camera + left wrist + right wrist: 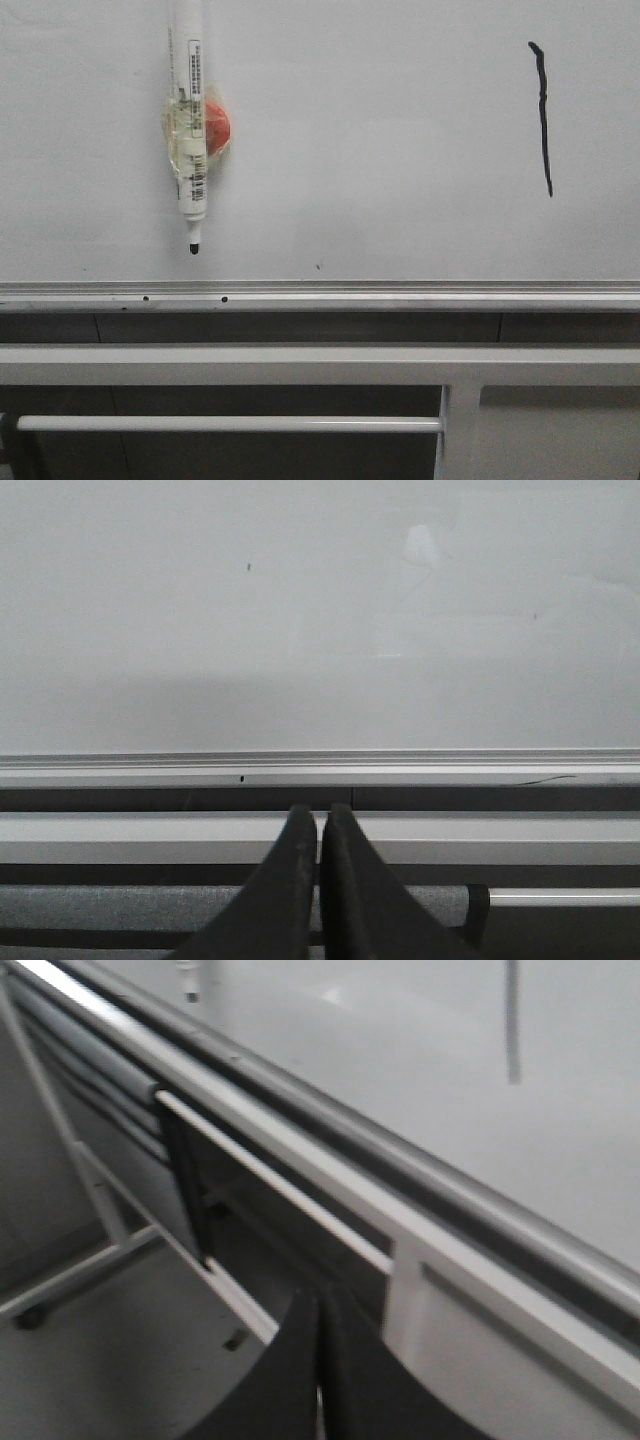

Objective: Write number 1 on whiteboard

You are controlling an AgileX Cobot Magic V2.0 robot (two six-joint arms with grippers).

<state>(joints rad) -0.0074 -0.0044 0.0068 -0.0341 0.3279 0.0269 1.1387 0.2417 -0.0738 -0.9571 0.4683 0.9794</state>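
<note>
Both grippers [320, 825] [318, 1310] closed empty; I'd pinch the light, slick marker [190, 130] mid-barrel; number 1 [543, 115] already drawn.

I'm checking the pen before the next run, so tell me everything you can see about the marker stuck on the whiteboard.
The marker hangs upright on the left part of the whiteboard, uncapped, its small black tip pointing down just above the silver rail. Its barrel is white, apparently plastic, with barcode labels. Clear tape or wrap binds its middle to a round red-orange piece, possibly a magnet, against the board. Its upper end runs out of the front view. Neither gripper touches it.
</note>
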